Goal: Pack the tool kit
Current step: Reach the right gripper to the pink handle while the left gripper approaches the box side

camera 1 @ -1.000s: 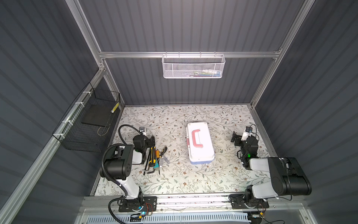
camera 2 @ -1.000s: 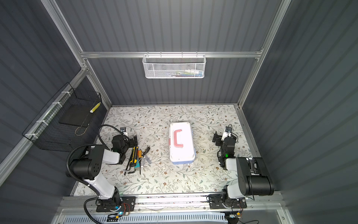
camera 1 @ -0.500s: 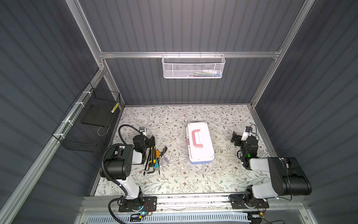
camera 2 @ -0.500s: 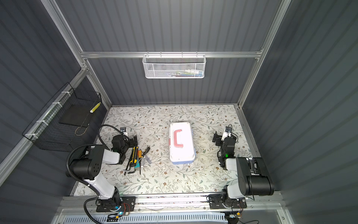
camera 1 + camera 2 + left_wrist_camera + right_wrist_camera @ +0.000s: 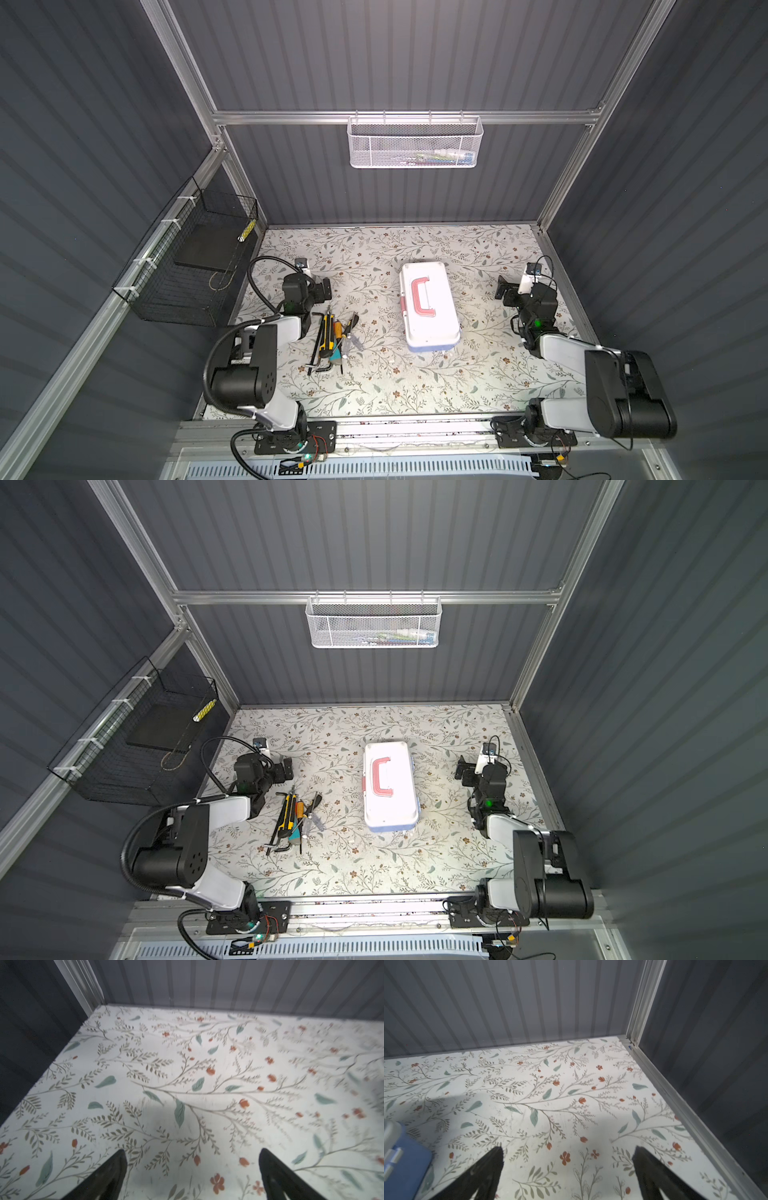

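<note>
Tools (image 5: 333, 341) are lying piled on the near side of the left gripper (image 5: 192, 1152), whose jaws are standing spread and empty; the right gripper (image 5: 569, 1149) is gaping likewise. The case (image 5: 432, 330) is sitting shut between both pairs of jaws, contents hidden, so opening its lid (image 5: 445, 299) before grasping anything is looking wise. The mesh basket (image 5: 374, 145) is holding small items (image 5: 440, 157); the wire basket (image 5: 166, 299), a dark slab (image 5: 203, 251).

Tool kit (image 5: 430, 307): lid shut, interior hidden; the right wrist view's edge cuts off all but one blue corner. Loose tools (image 5: 329, 338): overlapping, too small to separate; possibly screwdrivers and hex keys. White mesh basket (image 5: 415, 145): contents indistinct. Bench (image 5: 342, 1059): pattern blurred toward one side in the left wrist view.
</note>
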Robot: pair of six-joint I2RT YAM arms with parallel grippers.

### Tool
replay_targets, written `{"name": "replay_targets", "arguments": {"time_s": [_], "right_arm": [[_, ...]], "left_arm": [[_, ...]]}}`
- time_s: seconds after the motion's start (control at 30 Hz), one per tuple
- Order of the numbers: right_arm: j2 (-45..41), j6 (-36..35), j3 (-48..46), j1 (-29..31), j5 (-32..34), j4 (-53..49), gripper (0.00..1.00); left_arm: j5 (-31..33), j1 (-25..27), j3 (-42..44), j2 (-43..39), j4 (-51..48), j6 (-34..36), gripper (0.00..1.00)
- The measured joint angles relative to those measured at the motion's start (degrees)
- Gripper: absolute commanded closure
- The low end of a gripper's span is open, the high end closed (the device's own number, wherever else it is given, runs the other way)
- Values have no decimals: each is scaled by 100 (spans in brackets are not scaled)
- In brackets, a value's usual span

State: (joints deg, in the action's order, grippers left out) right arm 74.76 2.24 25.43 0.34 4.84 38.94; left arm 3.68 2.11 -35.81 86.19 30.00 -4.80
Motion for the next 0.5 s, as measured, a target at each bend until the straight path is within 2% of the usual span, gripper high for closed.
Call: {"name": "replay_targets", "arguments": {"time_s": [0.13,0.23,0.37,0.5], "right_arm": [[-627,190,955,341,-57,-1508,8],[-883,184,1711,1027,-57,-2721,15],[-968,354,2455,1952,-289,-4223,19],[-968,839,2857,2531,-605,-5442,20]], "left_arm": [[-483,0,-417,-616,-1029,-713,1],[-1126,79,-603,-798,-1508,-1106,1],[-1572,675,-319,-1351,-2002,-1353,1],[-1878,1303,-105,-1790,-2365,-1628,1]]}}
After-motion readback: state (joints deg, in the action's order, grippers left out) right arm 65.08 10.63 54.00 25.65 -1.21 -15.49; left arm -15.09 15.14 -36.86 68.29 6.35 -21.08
